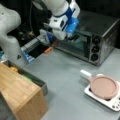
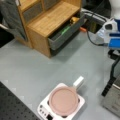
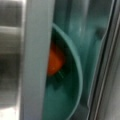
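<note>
A grey tabletop (image 1: 65, 75) spreads below the end effector (image 1: 67, 37), evenly lit and matte. A wooden cabinet (image 2: 47, 22) stands well apart from the end effector, toward a front view's left, its grey drawer (image 2: 65, 33) pulled open. Behind the end effector the backdrop (image 1: 100, 6) is dark. A black perforated board (image 2: 12, 105) borders the tabletop, far from the end effector.

Teal bowl (image 3: 72, 82) (orange inside) in oven (image 1: 100, 37)

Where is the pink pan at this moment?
The pink pan sits on the white hotplate at a front view's lower right, below the toaster oven; the gripper is at the oven door.
</note>
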